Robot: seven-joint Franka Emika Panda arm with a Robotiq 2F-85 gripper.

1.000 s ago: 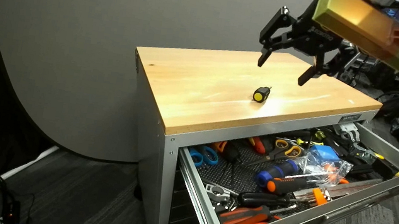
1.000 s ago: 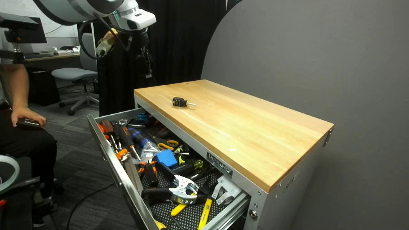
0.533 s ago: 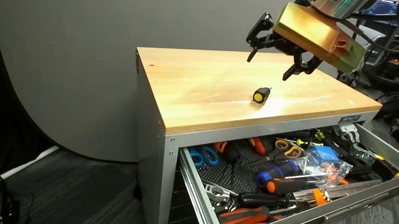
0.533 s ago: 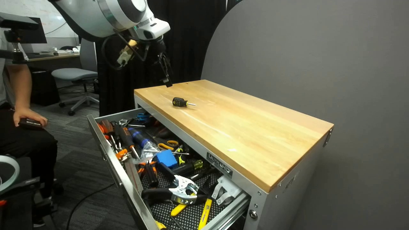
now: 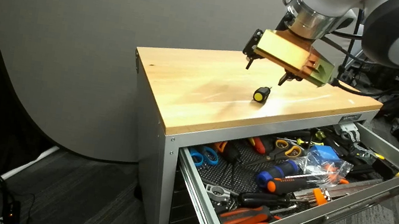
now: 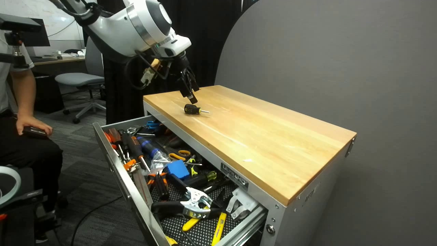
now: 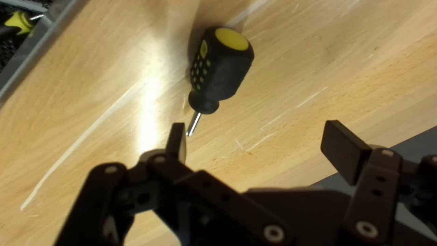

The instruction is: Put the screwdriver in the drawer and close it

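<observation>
The stubby black and yellow screwdriver (image 5: 261, 95) lies on its side on the wooden top, also seen in an exterior view (image 6: 192, 109). In the wrist view the screwdriver (image 7: 222, 70) lies ahead of the fingertips, with its shaft tip near the left finger pad (image 7: 177, 140). My gripper (image 5: 264, 76) is open and empty, above the top and close to the screwdriver. In the wrist view the gripper (image 7: 256, 143) has a wide gap between its pads. The wide grey drawer (image 5: 325, 215) stands pulled out below the top, full of tools.
The wooden top (image 5: 196, 80) has its front edge above the open drawer. In the drawer lie scissors (image 5: 282, 149), orange-handled tools (image 5: 247, 217), a blue block (image 6: 178, 169) and a large clamp (image 6: 196, 201). A person (image 6: 30, 112) sits beyond the drawer front.
My arm has moved in over the top and come down, bringing the open gripper closer to the screwdriver. The screwdriver and drawer have not moved.
</observation>
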